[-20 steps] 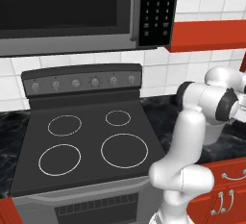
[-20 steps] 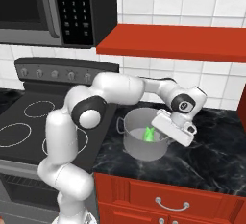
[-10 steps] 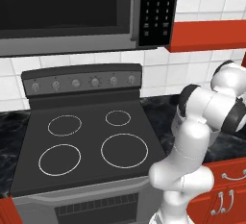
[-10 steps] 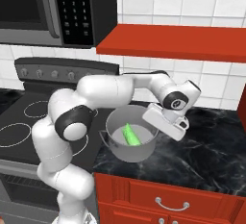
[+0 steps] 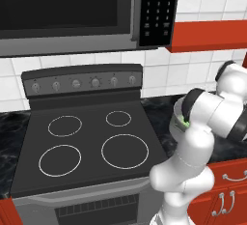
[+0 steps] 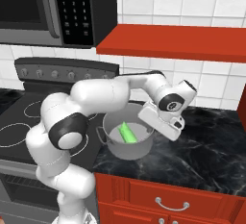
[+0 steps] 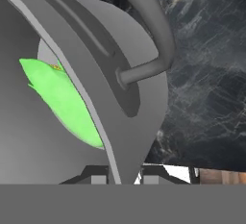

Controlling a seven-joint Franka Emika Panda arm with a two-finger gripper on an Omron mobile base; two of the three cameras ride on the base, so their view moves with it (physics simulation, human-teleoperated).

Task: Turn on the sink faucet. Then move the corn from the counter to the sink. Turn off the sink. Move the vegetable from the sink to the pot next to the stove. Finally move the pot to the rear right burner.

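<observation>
Corn [image 6: 127,132] lies inside the pot [image 6: 126,145], so the washing steps and the transfer from the sink look finished, judging by how things lie now; only the last step is left, carrying the pot to the rear right burner [image 5: 118,118], which is bare. The pot is held just above the dark marbled counter [image 6: 202,151], just to the right of the stove [image 5: 82,147], near the front edge above the red cabinets. The gripper [image 6: 154,122] sits at the pot's right rim, and in the hand view its two tips sit one on each side of the thin wall, so I judge it pinched narrowly on the rim just beside the side handle [image 7: 146,35]. The pot is plain grey metal, round and fairly deep, with a looped handle on each side; its wall is thin where the tips meet it. In the hand view it seems tilted, but that may be the camera's roll; in the right base view it looks level, and its base is slightly raised above the counter. The corn reads as a bright green, elongated husk shape, lying slanted on the pot's floor, with a small yellow spot near one end. The four burner rings on the stove are all unoccupied.
</observation>
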